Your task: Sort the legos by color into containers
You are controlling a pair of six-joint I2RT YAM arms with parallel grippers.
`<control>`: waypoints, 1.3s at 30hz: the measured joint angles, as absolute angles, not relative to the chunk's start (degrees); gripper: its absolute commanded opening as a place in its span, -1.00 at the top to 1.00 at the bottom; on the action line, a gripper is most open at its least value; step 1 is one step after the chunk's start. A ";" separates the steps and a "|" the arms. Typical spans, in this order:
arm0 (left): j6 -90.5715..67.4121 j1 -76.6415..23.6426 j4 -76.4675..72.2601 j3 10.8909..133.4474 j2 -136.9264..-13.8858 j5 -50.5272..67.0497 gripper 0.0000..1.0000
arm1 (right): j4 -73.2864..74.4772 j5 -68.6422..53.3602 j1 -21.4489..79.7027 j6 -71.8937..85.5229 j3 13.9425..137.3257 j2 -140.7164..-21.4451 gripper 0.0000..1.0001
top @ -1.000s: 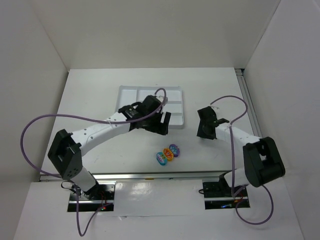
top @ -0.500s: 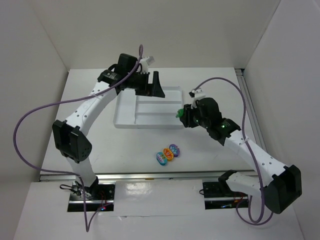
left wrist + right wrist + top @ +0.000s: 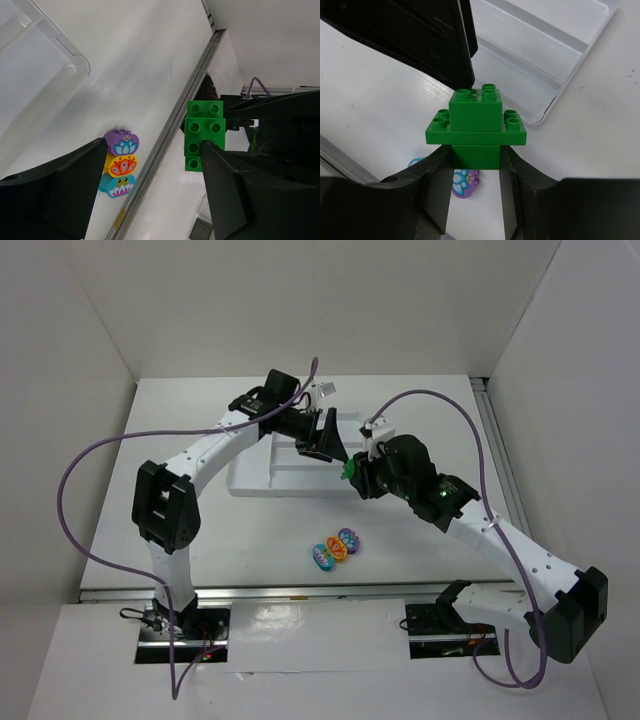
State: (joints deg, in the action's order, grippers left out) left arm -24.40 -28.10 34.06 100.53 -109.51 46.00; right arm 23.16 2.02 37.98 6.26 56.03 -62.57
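The legos are bound for the white tray (image 3: 252, 472), the largest thing on the tabletop (image 3: 180, 410), shallow with raised dividers; the left arm reaches across it. Next in size, the green stack (image 3: 475, 120) hangs in the air just beside a tray corner, with the right fingers (image 3: 434, 186) closed on its lowest brick. The left fingers (image 3: 65, 195) stand wide apart, hold nothing and face the stack. Smallest, the purple, orange and teal bricks (image 3: 119, 162) lie touching in a row on the tabletop, apart from the tray. We judge them all light, stiff and smooth, best pinched on flat opposite sides rather than the studs, and the stack may pop apart if twisted. The top view gives only a green speck; the right wrist shows three tiers and the hold; the left wrist shows the little bricks' printed faces
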 measured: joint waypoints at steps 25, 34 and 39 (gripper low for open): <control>-36.05 -25.80 14.11 87.39 -104.16 61.69 -0.77 | 23.22 1.08 38.11 5.19 56.03 -63.24 0.62; -36.42 -27.59 11.90 88.55 -107.46 63.90 -0.64 | 23.20 -0.25 38.11 5.02 56.03 -63.24 0.62; -36.27 -28.25 11.90 89.36 -108.73 64.16 -0.40 | 23.20 -0.75 38.11 5.02 56.03 -63.24 0.62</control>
